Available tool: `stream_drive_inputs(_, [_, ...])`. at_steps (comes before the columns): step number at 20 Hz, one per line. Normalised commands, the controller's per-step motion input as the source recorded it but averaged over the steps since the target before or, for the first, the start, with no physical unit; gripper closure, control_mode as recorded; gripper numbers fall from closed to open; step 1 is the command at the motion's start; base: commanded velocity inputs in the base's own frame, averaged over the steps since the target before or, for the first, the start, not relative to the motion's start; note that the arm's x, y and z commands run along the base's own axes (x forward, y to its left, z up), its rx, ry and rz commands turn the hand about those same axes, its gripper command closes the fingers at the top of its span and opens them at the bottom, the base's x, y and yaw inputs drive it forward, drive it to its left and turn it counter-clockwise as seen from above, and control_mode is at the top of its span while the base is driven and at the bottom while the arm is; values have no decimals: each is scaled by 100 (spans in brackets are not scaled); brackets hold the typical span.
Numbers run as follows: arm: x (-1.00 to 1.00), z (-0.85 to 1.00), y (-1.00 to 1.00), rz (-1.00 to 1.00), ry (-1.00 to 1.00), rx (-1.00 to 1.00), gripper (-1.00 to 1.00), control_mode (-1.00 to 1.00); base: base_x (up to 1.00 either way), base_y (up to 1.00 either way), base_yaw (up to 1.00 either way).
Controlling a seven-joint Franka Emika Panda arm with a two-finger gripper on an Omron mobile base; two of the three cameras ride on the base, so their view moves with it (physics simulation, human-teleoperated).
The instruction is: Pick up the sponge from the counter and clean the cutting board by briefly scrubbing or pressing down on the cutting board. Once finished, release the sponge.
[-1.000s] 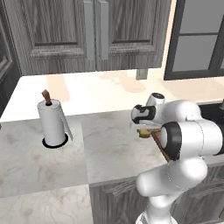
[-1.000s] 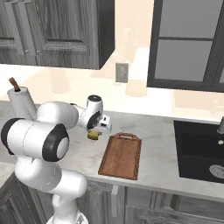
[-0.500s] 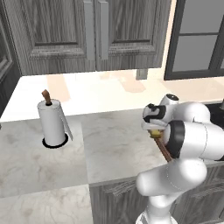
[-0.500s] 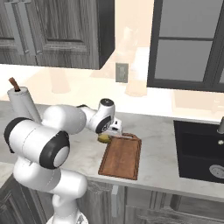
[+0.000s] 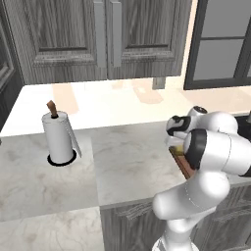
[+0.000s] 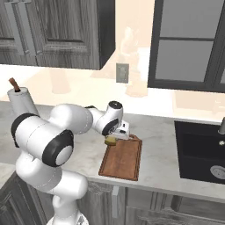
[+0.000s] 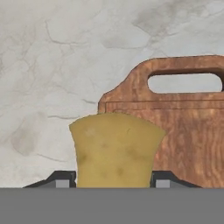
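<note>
My arm rises from the base, folds at the elbow and reaches forward and low over the table (image 6: 162, 132), with the wrist bent so the hand points down at the surface. My fingers (image 7: 115, 183) are closed on the sponge (image 7: 114, 148), one fingertip on each side of it; the mustard-yellow block sits squeezed between them and fans out wider at its far end. In the right base view the sponge (image 6: 111, 140) hangs just under my hand at the near-left corner of the cutting board's handle end, close above the surface; I cannot tell from these views whether it touches the board or the table. The cutting board (image 6: 123, 158) lies flat on the table, reddish-brown with a darker rim, its handle slot at the short end farthest from the base. From the hand camera the cutting board (image 7: 188, 131) fills the right side, slot toward the top, and the sponge overlaps its left edge, partly over wood and partly over the marbled stone (image 7: 52, 65). In the left base view my forearm covers most of the board, with a sliver of it (image 5: 182, 164) showing beside the elbow. A paper towel roll (image 5: 59, 137) stands upright on the table well to the left, apart from the work area. A dark sink (image 6: 200, 151) sits to the right of the board.
</note>
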Motion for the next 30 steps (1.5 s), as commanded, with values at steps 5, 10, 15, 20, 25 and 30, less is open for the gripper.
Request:
stream_drive_inputs(5, [1,-30,0,0,1,0,100,-100,0,0,0])
stream_drive_inputs(10, [0,-39,0,0,1,0,100,-100,0,0,0])
stream_drive_inputs(15, [0,-33,-5,0,1,0,100,-100,0,0,0])
stream_drive_inputs(20, [0,-29,-14,0,1,0,100,-100,0,0,0])
stream_drive_inputs(25, [-12,-19,-13,0,2,0,100,-100,0,0,0])
stream_drive_inputs(30, [-45,-12,-7,0,3,0,100,-100,0,0,0])
